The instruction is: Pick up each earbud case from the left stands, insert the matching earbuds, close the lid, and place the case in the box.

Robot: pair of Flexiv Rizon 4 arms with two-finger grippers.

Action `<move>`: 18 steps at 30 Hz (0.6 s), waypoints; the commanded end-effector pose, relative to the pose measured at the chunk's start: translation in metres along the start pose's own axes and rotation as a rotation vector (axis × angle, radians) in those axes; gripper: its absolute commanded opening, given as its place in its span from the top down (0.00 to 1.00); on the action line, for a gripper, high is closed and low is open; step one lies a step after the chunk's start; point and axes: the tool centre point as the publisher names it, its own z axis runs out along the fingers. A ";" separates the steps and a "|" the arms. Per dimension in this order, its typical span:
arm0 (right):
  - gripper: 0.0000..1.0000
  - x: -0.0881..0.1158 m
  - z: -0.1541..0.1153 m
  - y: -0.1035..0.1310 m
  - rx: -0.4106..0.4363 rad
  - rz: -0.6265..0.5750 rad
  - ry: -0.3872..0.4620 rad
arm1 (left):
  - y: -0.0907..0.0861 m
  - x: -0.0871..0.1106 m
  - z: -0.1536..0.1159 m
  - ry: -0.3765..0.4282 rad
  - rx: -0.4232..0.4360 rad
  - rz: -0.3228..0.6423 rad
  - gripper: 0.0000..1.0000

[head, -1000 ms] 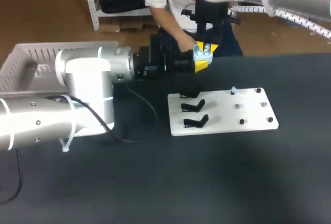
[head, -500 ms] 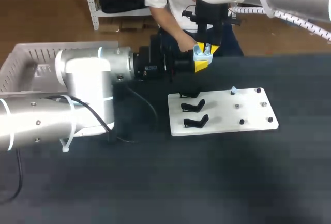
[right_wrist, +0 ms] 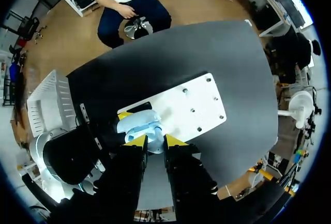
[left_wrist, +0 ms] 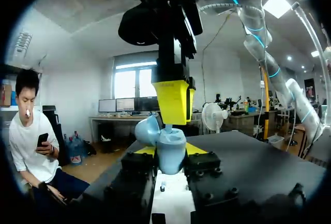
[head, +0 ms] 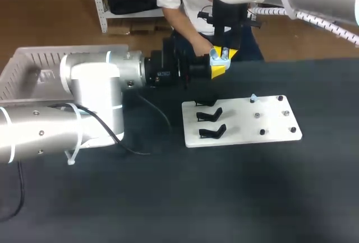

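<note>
Three black stands (head: 211,120) sit bare on the white board (head: 247,125) (closest to where one stands); above its far edge the left gripper (left_wrist: 170,151) clamps the pale blue earbud case (left_wrist: 170,154) from the side, lid open, likely to steady it; the right gripper (left_wrist: 173,120), fingers nearly pressed together, pinches an earbud (left_wrist: 168,129) just over the case, apparently for insertion; the box (head: 33,63) stands off left.

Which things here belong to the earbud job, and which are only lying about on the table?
For the job:
- earbud case, lid open, in left gripper
- right gripper above it
- black stands
- white board
- box

Lying about:
- black cable
</note>
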 end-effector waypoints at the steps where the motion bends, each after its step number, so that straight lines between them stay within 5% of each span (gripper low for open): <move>1: 1.00 -0.003 0.003 0.003 0.008 -0.001 0.010 | -0.002 0.001 0.000 -0.007 -0.007 0.006 1.00; 18: 1.00 -0.003 0.010 0.000 0.018 0.004 0.025 | -0.002 0.001 0.000 -0.007 -0.007 0.006 1.00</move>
